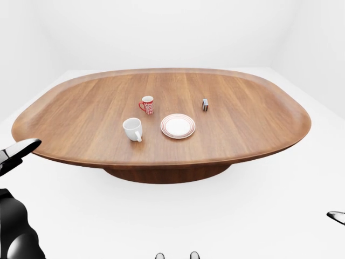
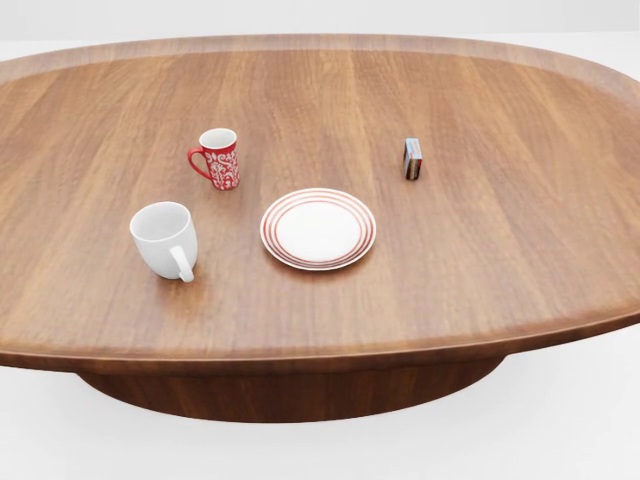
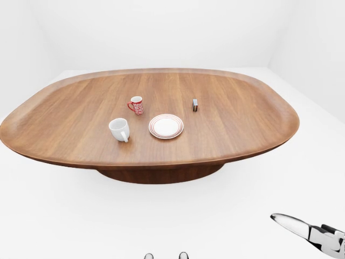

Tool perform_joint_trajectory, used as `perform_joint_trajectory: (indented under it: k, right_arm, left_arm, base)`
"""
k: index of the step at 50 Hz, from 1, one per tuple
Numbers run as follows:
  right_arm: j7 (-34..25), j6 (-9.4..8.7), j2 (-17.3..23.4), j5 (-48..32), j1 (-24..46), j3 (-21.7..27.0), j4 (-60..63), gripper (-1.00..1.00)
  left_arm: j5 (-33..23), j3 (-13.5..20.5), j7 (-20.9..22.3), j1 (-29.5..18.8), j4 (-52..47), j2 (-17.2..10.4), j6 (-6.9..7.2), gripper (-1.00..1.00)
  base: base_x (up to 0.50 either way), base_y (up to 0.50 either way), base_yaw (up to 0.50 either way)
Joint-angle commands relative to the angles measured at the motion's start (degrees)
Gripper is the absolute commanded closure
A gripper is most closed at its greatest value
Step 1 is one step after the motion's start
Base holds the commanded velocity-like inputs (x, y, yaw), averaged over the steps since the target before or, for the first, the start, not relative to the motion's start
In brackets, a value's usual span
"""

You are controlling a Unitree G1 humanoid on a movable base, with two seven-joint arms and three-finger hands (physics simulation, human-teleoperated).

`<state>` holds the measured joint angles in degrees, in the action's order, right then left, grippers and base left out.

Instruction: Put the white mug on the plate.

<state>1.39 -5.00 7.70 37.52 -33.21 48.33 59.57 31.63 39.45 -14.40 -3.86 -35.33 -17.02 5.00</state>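
White mug (image 2: 164,236) upright on wooden surface (image 2: 480,260), just left of empty plate (image 2: 318,228), apart | left hand (image 1: 15,154), right hand (image 3: 307,231) low at view edges, grip state unreadable | reach with left; mind red mug (image 2: 219,157).

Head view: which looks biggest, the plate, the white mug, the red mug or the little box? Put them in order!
1. Plate
2. White mug
3. Red mug, though it sits farther from the camera, so it may really match the white one
4. Little box
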Motion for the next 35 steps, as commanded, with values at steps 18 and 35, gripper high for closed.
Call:
perform_joint_trajectory:
  k: [18, 35]
  right_arm:
    - [-0.2, 0.0, 0.6, 0.0, -0.1, 0.3, 0.4, -1.0]
    - [-5.0, 0.0, -3.2, -9.7, 2.9, -2.3, 0.4, -1.0]
  left_arm:
    - [-0.7, -0.4, -0.2, -0.3, -1.1, 0.0, 0.0, -1.0]
    - [-1.5, -1.2, 0.3, -0.3, -0.3, 0.4, 0.0, -1.0]
  base:
    - [0.25, 0.0, 0.0]
    - [0.2, 0.12, 0.0]
